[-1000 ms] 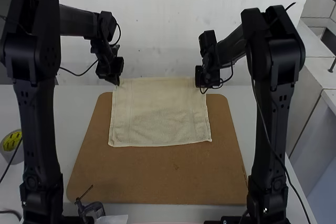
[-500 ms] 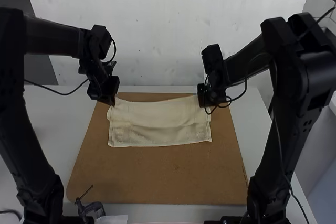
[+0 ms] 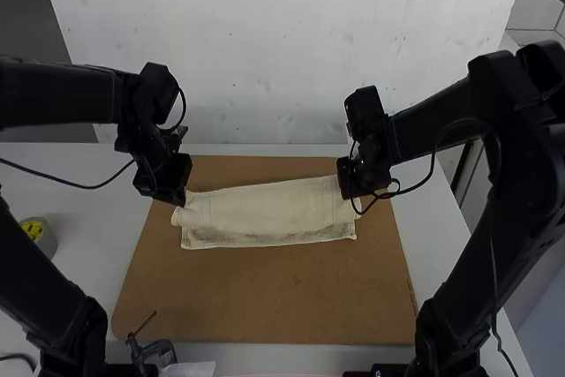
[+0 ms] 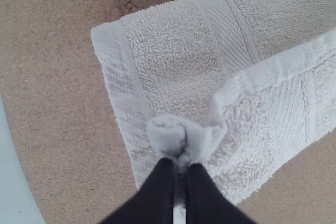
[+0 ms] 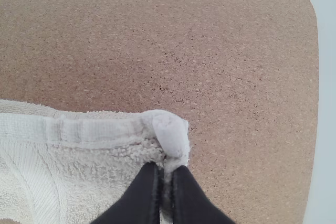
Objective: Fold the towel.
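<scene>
No words, numbers or signs can be read. At the left of the table (image 3: pixel 84 218), a round grey object (image 3: pixel 47 243) has a yellow patch (image 3: pixel 33 229) with dark marks on it, too small to make out

Dim in the high view, sinking almost to black on the left arm (image 3: pixel 53 94) and right arm (image 3: pixel 521 130), paler on the white tabletop (image 3: pixel 88 218). Brighter and diffusely lit in both wrist views. Softly shadowed on the brown cork board (image 5: pixel 105 85) beside the towel (image 5: pixel 94 166). Blurred at the left fingers (image 4: pixel 149 198) and right fingers (image 5: pixel 139 198), close to the lenses.
</scene>
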### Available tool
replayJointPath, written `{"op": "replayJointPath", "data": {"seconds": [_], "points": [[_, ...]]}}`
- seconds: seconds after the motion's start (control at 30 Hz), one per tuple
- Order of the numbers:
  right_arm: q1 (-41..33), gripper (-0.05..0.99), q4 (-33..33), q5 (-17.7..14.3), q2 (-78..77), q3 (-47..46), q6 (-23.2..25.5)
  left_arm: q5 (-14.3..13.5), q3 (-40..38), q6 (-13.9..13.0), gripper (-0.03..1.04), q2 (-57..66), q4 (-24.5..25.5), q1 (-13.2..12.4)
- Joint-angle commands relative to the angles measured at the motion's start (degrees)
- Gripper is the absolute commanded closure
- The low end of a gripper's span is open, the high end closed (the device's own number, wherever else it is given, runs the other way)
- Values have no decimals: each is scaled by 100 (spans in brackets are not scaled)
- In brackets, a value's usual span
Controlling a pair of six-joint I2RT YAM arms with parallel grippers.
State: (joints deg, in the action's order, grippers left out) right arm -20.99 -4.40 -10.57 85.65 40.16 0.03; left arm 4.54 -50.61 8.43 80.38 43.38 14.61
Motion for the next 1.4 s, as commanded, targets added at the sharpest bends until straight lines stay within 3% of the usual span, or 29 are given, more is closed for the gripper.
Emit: {"op": "replayJointPath", "data": {"seconds": [0.0,0.1,0.4,0.73,1.07,1.1,1.13,1.17,1.2,1.23,1.37], "points": [[-45,91,19,-33,-83,9,-56,56,42,-25,99,-198,119,121],[-63,91,71,-33,-4,0,-47,56,86,-25,99,-93,154,112],[-63,91,265,-59,400,97,-12,-23,-133,-25,99,1226,-426,-152],[-54,91,484,-51,743,123,-3,-383,-388,-25,99,1815,-1182,-292],[-63,90,572,-42,848,123,-3,-401,-546,-25,98,2245,-1349,-389],[-45,82,590,-33,848,123,14,-454,-599,-25,88,2298,-1340,-389],[-19,65,616,-24,848,123,23,-506,-652,-25,63,2324,-1323,-398],[25,45,607,46,840,123,41,-524,-687,-34,27,2342,-1279,-415],[60,25,581,134,813,123,76,-524,-705,-43,1,2333,-1244,-450],[87,11,537,213,796,132,155,-515,-705,-43,-1,2272,-1244,-494],[271,10,186,450,725,229,366,-392,-669,-25,0,1533,-1253,-679]]}}
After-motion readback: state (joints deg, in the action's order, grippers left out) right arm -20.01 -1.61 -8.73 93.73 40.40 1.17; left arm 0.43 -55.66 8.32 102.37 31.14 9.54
